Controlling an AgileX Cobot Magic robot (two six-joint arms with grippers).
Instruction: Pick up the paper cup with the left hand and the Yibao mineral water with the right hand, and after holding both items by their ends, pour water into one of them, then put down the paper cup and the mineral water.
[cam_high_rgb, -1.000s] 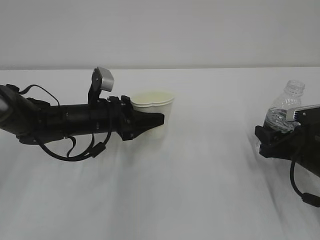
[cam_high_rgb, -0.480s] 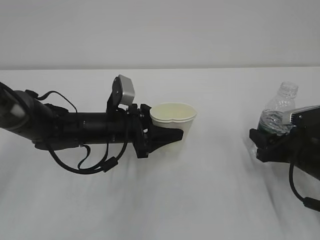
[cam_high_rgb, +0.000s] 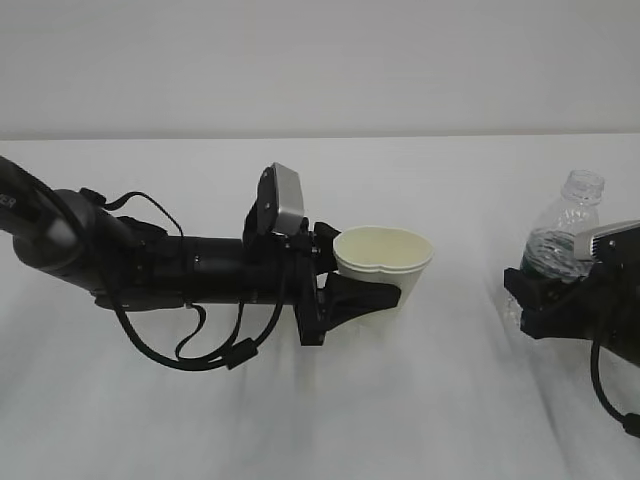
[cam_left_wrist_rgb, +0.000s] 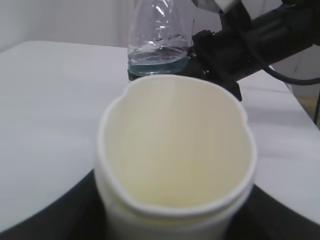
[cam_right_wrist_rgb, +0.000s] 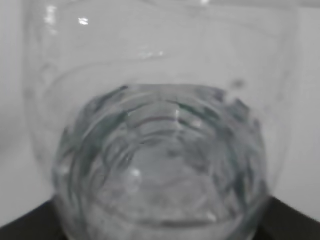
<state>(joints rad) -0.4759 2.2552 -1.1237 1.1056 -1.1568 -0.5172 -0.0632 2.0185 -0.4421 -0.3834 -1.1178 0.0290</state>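
One cup (cam_high_rgb: 385, 262) further right; one bottle (cam_high_rgb: 562, 228), seemingly.

white table (cam_high_rgb: 420, 400), pale grey wall (cam_high_rgb: 320, 60)

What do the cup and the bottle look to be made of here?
The paper cup: matte off-white paper, apparently thin, since its rolled rim is squeezed out of round. The Yibao mineral water: clear glossy plastic, probably thin; ribbed walls catch highlights and water shows through.

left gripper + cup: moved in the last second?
Yes. The left gripper, holding the paper cup, has carried it rightward and slightly lower against the table's back edge, closing on the Yibao mineral water.
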